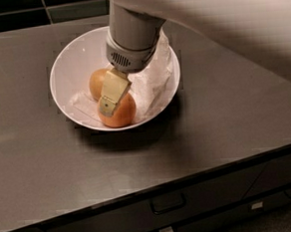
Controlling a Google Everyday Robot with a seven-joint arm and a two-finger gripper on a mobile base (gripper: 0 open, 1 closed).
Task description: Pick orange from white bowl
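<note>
On the dark grey worktop (226,132), above drawers (168,206) and before dark wall tiles (13,12), sits the white bowl (62,64). On its crumpled paper (155,80) the orange (123,113) lies near, with a duller yellow-brown fruit (98,81) just behind. The arm (135,34) slants down from the far right, its tool (112,94) against the orange's top; whether it grips, I cannot tell.

one view: you look steeply down on the counter (225,117) from its drawer (167,204) side, close; gripper (112,101) centre-frame over the white bowl (61,70).
</note>
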